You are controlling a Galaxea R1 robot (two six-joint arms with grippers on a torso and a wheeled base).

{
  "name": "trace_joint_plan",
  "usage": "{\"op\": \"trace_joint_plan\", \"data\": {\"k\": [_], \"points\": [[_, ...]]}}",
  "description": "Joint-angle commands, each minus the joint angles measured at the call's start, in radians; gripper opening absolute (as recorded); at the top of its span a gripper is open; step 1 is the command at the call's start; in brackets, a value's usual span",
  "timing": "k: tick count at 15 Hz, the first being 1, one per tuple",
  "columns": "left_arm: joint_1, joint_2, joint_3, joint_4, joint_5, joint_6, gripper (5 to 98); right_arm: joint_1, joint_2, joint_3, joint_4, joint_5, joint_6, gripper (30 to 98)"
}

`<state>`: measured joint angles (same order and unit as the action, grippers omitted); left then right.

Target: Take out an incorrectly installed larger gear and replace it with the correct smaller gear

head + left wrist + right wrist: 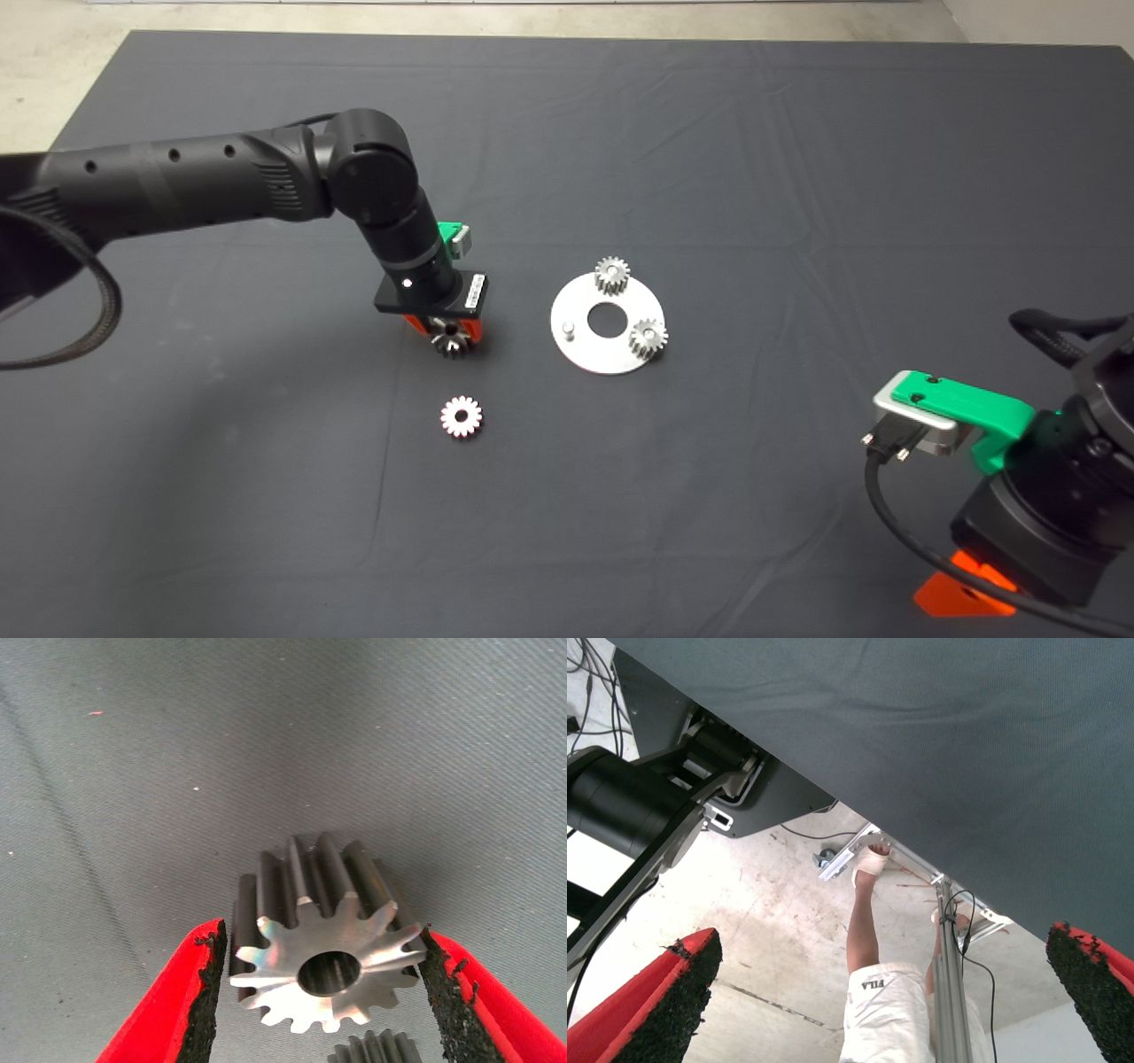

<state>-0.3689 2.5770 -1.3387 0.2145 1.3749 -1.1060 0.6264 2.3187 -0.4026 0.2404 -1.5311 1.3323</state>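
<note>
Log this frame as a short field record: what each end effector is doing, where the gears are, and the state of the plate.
left end effector: shut on the larger gear, just above the mat, left of the plate
right end effector: open, parked at the lower right edge of the mat
larger gear: off the plate, gripped by its toothed sides
smaller gear: loose on the mat, near the held gear
plate: round, silver; two small gears mounted, one bare pin, open centre hole
task stage: larger gear removed, replacement not yet picked up

My left gripper holds the larger gear just left of the round plate; the smaller gear lies nearer the counter's front edge.
</note>
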Motion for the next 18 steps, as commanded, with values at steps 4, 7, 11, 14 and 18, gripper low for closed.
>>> {"op": "trace_joint_plan", "data": {"k": [4,7,11,14,18], "points": [[-0.069,-0.05,0.059,-0.007,0.082,-0.004,58.1,0.021,-0.011,0.002,0.025,-0.087,0.005,96.9],[-0.157,-0.129,0.191,-0.029,0.084,-0.092,63.0,0.021,-0.009,0.002,0.025,-0.086,0.005,96.9],[-0.16,-0.145,0.326,-0.041,0.075,-0.197,68.6,0.021,-0.009,0.002,0.025,-0.087,0.005,96.9],[-0.159,-0.174,0.439,-0.041,0.034,-0.28,72.8,0.021,-0.011,0.002,0.025,-0.087,0.005,96.9],[-0.157,-0.194,0.544,-0.04,-0.042,-0.322,78.1,0.021,-0.009,0.002,0.025,-0.086,0.005,96.9]]}}
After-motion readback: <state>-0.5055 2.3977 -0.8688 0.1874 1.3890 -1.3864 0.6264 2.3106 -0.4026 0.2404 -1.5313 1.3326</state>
